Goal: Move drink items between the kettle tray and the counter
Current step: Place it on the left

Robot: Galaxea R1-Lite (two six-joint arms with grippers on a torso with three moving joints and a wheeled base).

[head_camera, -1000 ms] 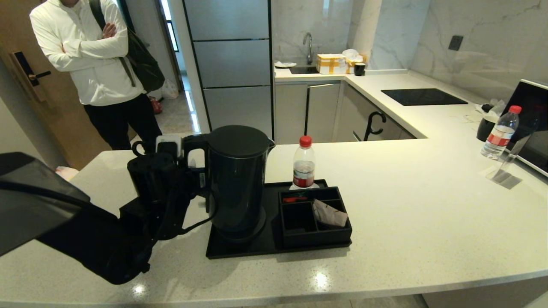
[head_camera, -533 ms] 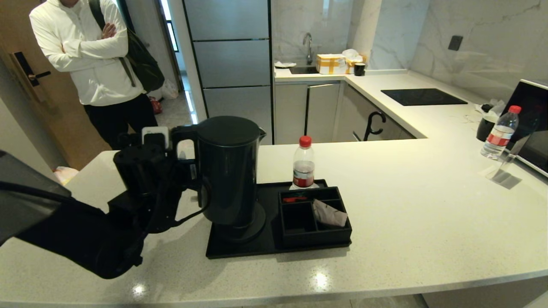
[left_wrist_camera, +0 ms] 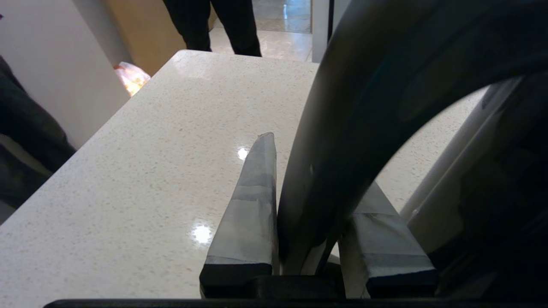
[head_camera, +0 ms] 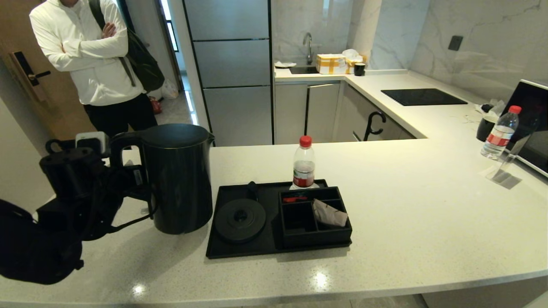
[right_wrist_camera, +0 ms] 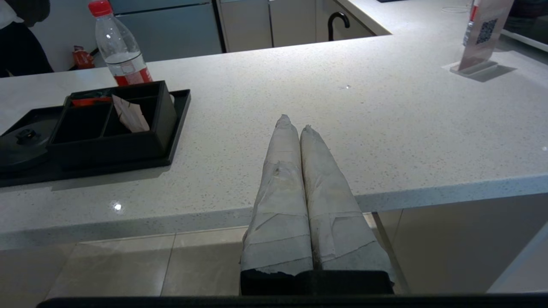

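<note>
Wide free room on the pale speckled stone counter (head_camera: 406,205) at 3 o'clock of the flat black rectangular tray (head_camera: 222,250). Blocked at 9 o'clock by the tall matte-black kettle (head_camera: 180,179). At 12 o'clock, a clear red-capped bottle (head_camera: 303,164) standing against the black compartmented organiser box (head_camera: 317,235).

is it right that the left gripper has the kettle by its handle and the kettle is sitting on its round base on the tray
Not quite. The left gripper does hold the kettle by its handle, but the kettle is not on the round base. The head view shows that base bare on the tray, with the kettle off the tray's left side, over the counter.
</note>
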